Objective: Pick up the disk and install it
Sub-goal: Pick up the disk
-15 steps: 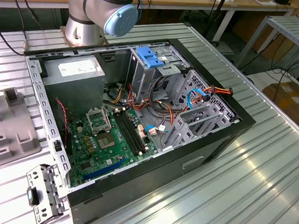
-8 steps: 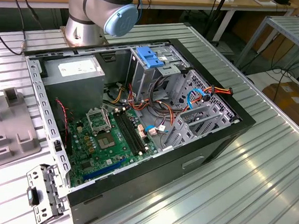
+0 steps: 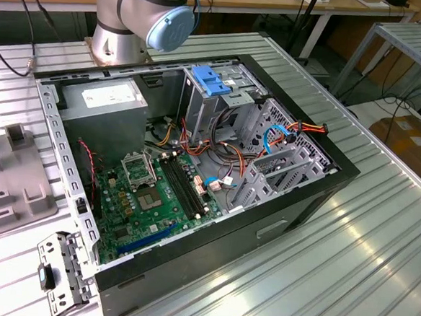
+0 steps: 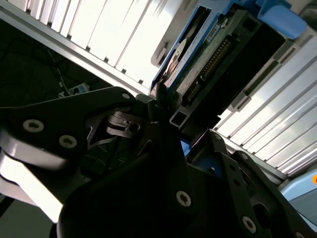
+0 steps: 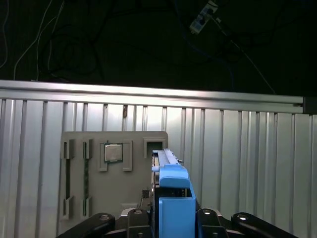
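- Cables [image 3: 292,131] in red, orange and blue loop loosely beside the perforated steel drive bay [image 3: 286,163] at centre right of the exterior view. A drive pushed in here could snag or pinch one. The black computer case [image 3: 278,228] lies open on a ribbed aluminium table [image 3: 361,277]. It holds a green motherboard [image 3: 154,194] at lower left, a boxy grey power supply [image 3: 102,103] at upper left, and a blue plastic latch [image 3: 210,80] atop the tall cage.
- In the first wrist view the disk [image 5: 173,191] stands on edge between the black fingers of the gripper [image 5: 172,220], which look clamped on its two broad sides. A matte grey moulded tray [image 5: 79,144] holding a square processor [image 5: 113,152] lies just beyond it. Smooth metal faces and glossy blue rails offer little friction, so the disk could slip or twist in the grip. Whether it touches the tray cannot be told.
- In the second wrist view the disk's connector pins [image 4: 218,52] sit exposed at its edge. A tilted entry into the bay could bend them or jam the rails.
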{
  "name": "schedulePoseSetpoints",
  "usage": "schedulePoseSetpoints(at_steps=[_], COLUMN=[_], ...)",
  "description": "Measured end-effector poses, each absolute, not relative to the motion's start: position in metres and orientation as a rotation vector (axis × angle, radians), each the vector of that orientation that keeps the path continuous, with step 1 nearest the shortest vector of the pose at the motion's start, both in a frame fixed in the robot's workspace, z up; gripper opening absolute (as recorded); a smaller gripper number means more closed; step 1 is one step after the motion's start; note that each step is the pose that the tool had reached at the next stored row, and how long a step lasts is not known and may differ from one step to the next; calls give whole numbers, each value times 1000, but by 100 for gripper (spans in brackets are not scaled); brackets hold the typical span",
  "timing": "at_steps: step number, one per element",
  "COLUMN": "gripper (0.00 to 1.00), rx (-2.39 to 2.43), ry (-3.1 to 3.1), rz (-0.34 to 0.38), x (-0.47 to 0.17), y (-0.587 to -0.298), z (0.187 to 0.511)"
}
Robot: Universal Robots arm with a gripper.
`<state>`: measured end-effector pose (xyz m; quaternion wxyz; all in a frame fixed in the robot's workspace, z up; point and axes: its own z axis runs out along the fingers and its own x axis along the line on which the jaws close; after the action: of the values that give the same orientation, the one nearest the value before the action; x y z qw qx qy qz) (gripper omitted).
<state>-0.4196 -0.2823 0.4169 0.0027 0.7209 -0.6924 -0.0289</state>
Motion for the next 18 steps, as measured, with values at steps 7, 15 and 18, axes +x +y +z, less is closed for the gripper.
schedulePoseSetpoints(at_steps=[7,15,18], gripper=[37,37,37], rx=[2261,2261,2261], ry=[-2172,-2172,-2172], rz=[-91,-91,-91], x=[-420,-420,-420], y=[-282,-282,-282], z=[426,434,437])
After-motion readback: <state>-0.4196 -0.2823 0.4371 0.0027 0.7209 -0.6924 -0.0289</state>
